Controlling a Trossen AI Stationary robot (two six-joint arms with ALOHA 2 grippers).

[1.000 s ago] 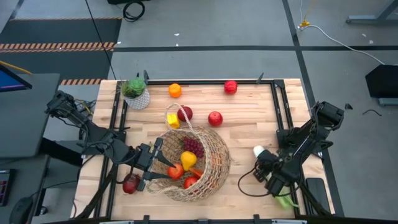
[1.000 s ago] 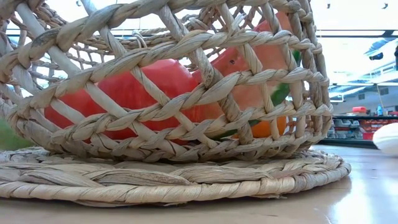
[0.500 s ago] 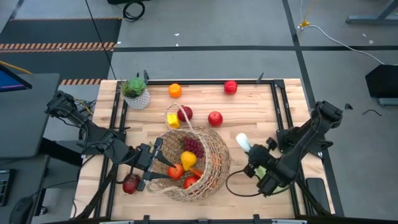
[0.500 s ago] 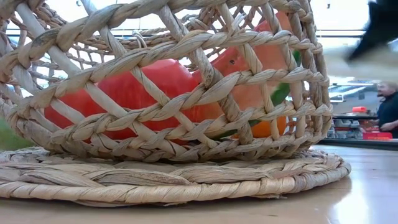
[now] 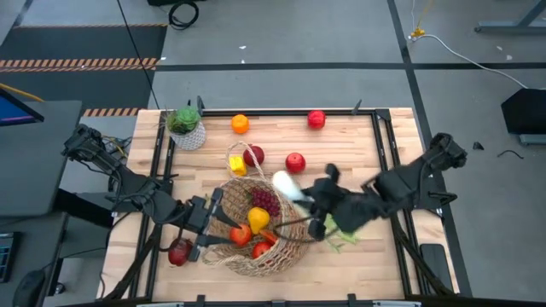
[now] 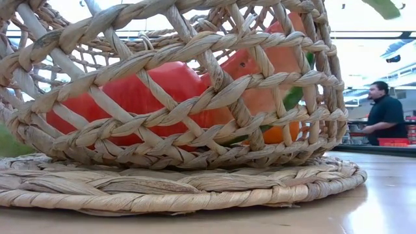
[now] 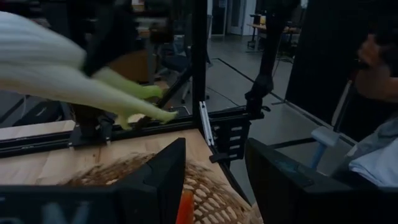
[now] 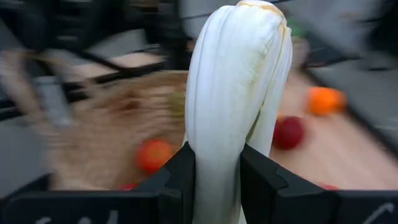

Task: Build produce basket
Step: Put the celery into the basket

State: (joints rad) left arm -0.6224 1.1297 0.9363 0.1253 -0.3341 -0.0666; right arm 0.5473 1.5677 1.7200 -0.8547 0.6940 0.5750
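The tan wicker basket [image 5: 273, 228] stands near the table's front, tipped, holding a yellow pear [image 5: 258, 219], purple grapes [image 5: 265, 201] and red and orange fruits. It fills the low view [image 6: 175, 130]. My left gripper [image 5: 212, 227] is at the basket's left rim, partly open above it, holding nothing. My right gripper [image 5: 317, 203] hovers over the basket's right rim, shut on the long leek [image 5: 290, 186]. The leek's white end points to the far left, and its green leaves [image 5: 341, 239] trail to the near right. My left gripper comes level from the table's left at the basket's left rim [image 7: 208, 186]. Nothing lies between its two fingers [image 7: 165, 183]; the wicker is below and beyond them. My right gripper pinches the leek's white stalk [image 8: 214, 168] between its two fingers [image 8: 185, 177], coming from the table's right and slanting down. The leek is lifted clear of the table, its white end [image 8: 249, 25] reaching out past the fingertips.
Loose on the table are an orange [image 5: 240, 124], red apples [image 5: 316, 118] [image 5: 295, 162] [image 5: 253, 156], a yellow piece [image 5: 237, 164] and a red apple [image 5: 179, 251] by my left arm. A potted plant [image 5: 185, 126] stands far left. A person [image 6: 385, 114] is beyond the table.
My right gripper has risen from the table's near right corner and swung left toward the basket, rolling as it went. The leek has come up off the table with it and now hangs over the basket's right rim. The basket and my left gripper have kept still.
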